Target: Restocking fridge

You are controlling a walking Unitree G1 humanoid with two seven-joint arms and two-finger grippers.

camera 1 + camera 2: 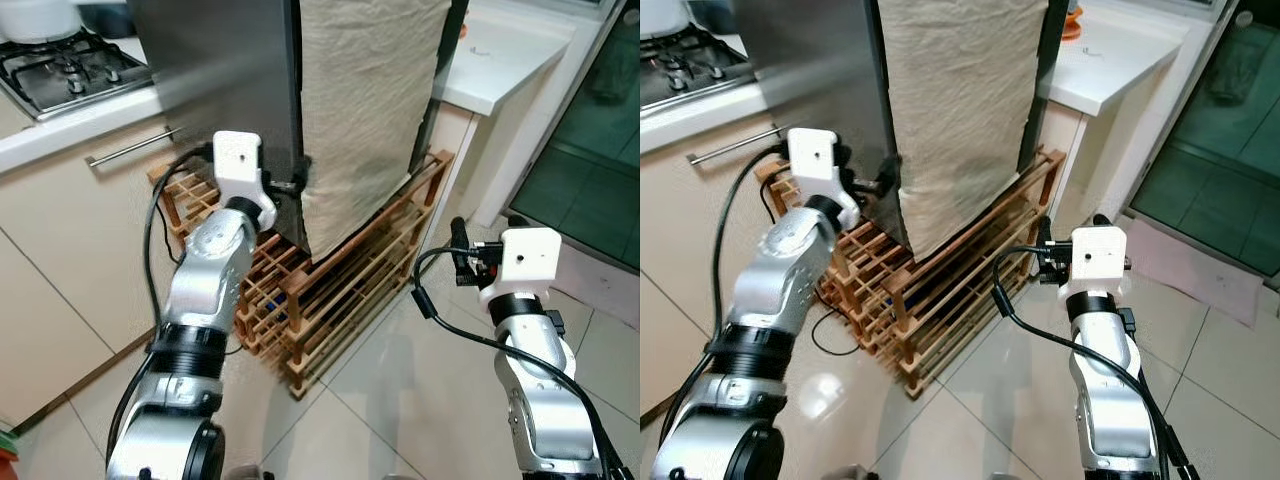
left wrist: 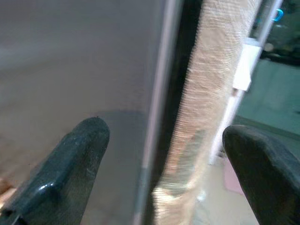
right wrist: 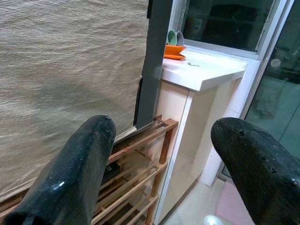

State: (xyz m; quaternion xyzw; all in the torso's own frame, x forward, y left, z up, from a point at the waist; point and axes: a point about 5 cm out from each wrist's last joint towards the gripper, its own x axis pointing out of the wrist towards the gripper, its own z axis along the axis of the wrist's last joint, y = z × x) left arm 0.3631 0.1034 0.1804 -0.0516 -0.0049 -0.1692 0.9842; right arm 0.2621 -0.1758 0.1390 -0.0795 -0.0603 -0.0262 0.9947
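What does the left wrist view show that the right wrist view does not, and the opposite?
Left wrist view: the broad grey fridge door face, seen close. Right wrist view: an orange dish on the white counter. Both: the beige cloth hanging on the fridge, framed by open fingers, of the left gripper and the right gripper.

The left silver arm rises from the lower left and reaches forward and up, elbow bent, its white wrist block raised highest. The left gripper of two long black fingers (image 2: 159,154) points ahead with its fingers spread wide apart, nothing between them. The right silver arm stands lower on the right, forearm upright, a black cable looping beside its white wrist block. The right gripper of two long black fingers (image 3: 161,154) is likewise spread wide and holds nothing.
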